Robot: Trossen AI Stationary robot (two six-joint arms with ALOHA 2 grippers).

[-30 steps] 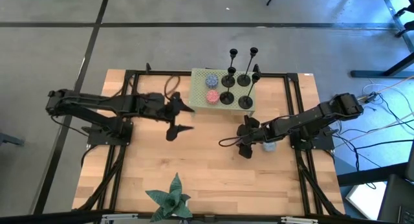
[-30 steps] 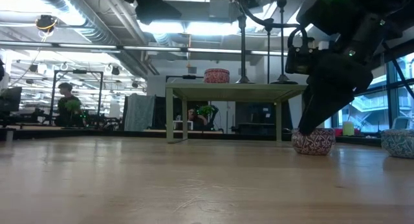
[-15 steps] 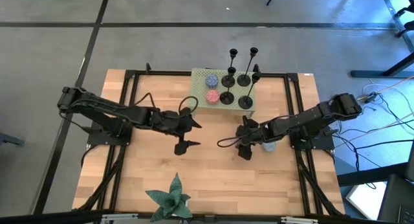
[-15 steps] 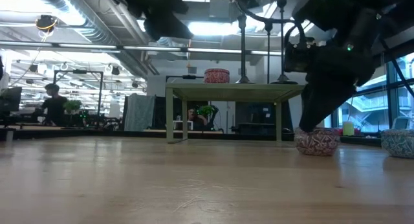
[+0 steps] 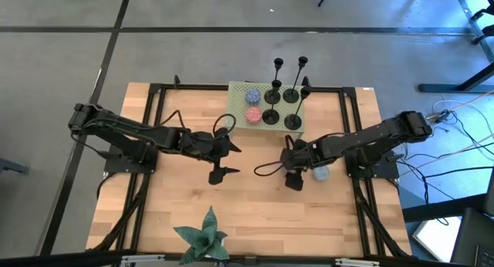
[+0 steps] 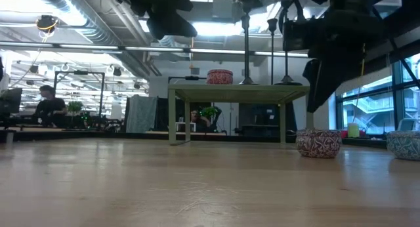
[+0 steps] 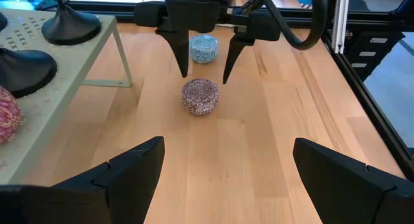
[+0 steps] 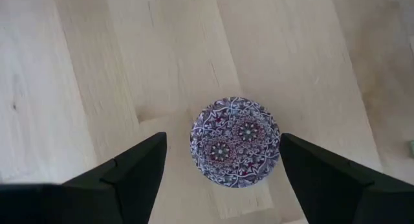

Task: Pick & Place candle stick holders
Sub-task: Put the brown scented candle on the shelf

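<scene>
Several black candle stick holders (image 5: pixel 272 96) stand by their disc bases on a small green table (image 5: pixel 235 122) at the far middle; their stems show in the low view (image 6: pixel 246 50). My right gripper (image 8: pixel 223 138) hangs open above a round purple-patterned piece (image 8: pixel 235 141) that lies on the wood, one finger to either side of it and higher, touching nothing. From the left wrist view the same gripper (image 7: pixel 204 56) stands over that piece (image 7: pixel 200 96). My left gripper (image 5: pixel 224 160) is open left of centre, clear of everything.
A pale blue patterned round piece (image 5: pixel 320 173) lies just right of my right gripper. A pink ball (image 5: pixel 253 114) and a pale one (image 5: pixel 251 96) sit on the green table. A green star-shaped plant (image 5: pixel 204 236) stands at the near edge. Bare wood lies between the arms.
My right gripper has risen straight up from around the purple-patterned piece, which has stayed on the table. My left gripper first moved toward the table's right and near edge and a little down, then kept still.
</scene>
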